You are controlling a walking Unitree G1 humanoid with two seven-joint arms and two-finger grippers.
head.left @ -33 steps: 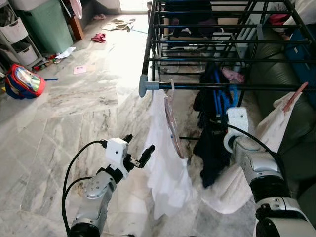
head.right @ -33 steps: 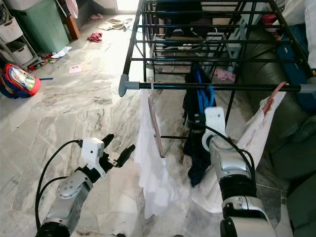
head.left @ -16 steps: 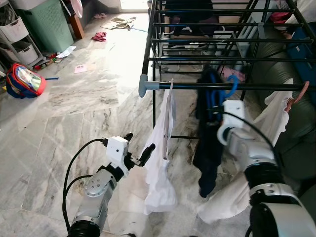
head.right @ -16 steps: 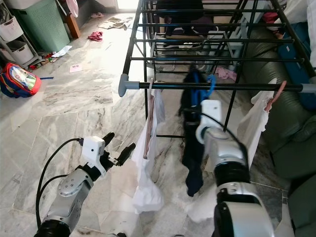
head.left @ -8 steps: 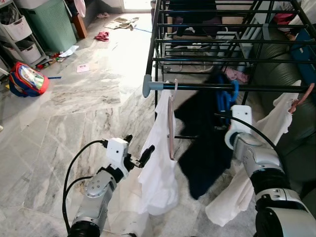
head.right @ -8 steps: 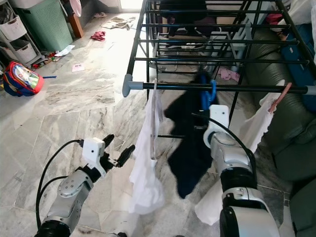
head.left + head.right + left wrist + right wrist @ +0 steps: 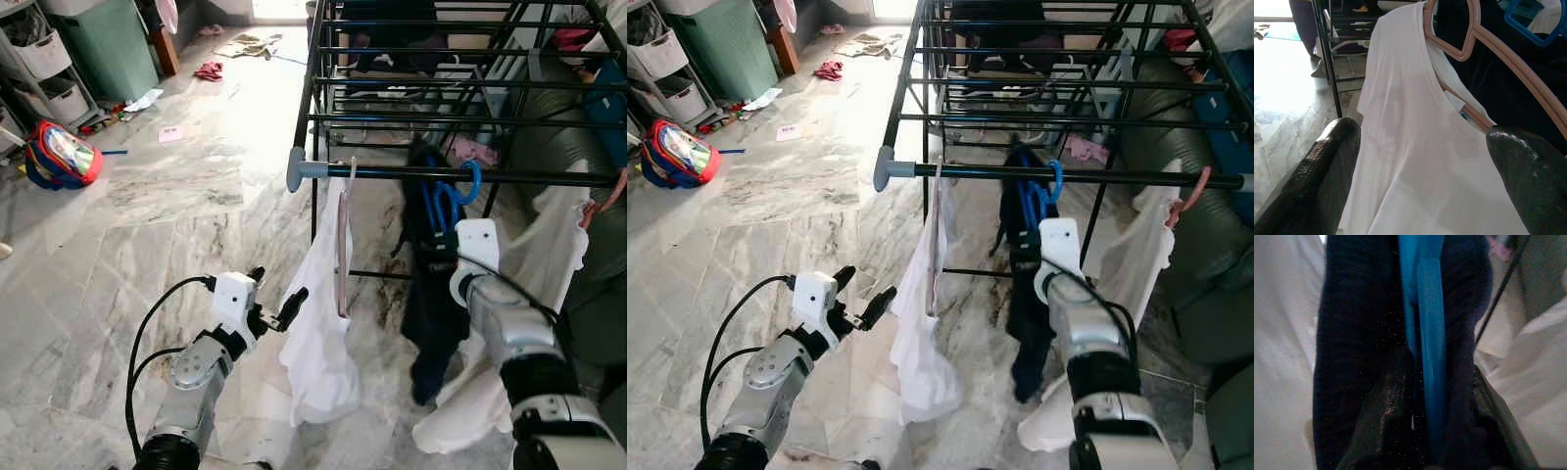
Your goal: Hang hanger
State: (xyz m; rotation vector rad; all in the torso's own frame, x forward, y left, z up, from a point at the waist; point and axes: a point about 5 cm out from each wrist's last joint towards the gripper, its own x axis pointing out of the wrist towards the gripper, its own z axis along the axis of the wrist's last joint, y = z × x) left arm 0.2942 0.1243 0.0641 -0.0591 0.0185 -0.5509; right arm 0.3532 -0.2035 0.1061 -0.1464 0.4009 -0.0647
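A blue hanger (image 7: pixel 443 201) carrying a dark garment (image 7: pixel 431 294) has its hook over the front bar (image 7: pixel 392 172) of the black drying rack. My right gripper (image 7: pixel 1437 431) is shut on the blue hanger (image 7: pixel 1430 333), with its fingers (image 7: pixel 1391 421) flanking the dark cloth. In the eye views the garment hides those fingers. To the left on the same bar, a white shirt (image 7: pixel 318 323) hangs on a pink hanger (image 7: pixel 341 245). My left gripper (image 7: pixel 279 284) stands open low beside the white shirt (image 7: pixel 1400 122), with nothing between its fingers.
Another white garment (image 7: pixel 558 235) hangs at the bar's right end, against a dark sofa (image 7: pixel 554 147). On the marble floor to the left are a red backpack (image 7: pixel 59 152), a green laundry basket (image 7: pixel 103 44), white drawers (image 7: pixel 44 69) and scattered clothes (image 7: pixel 208 70).
The dark garment, which had swung out to the left, now hangs straight down under the bar. My right gripper stays on the hanger. The left arm has kept still.
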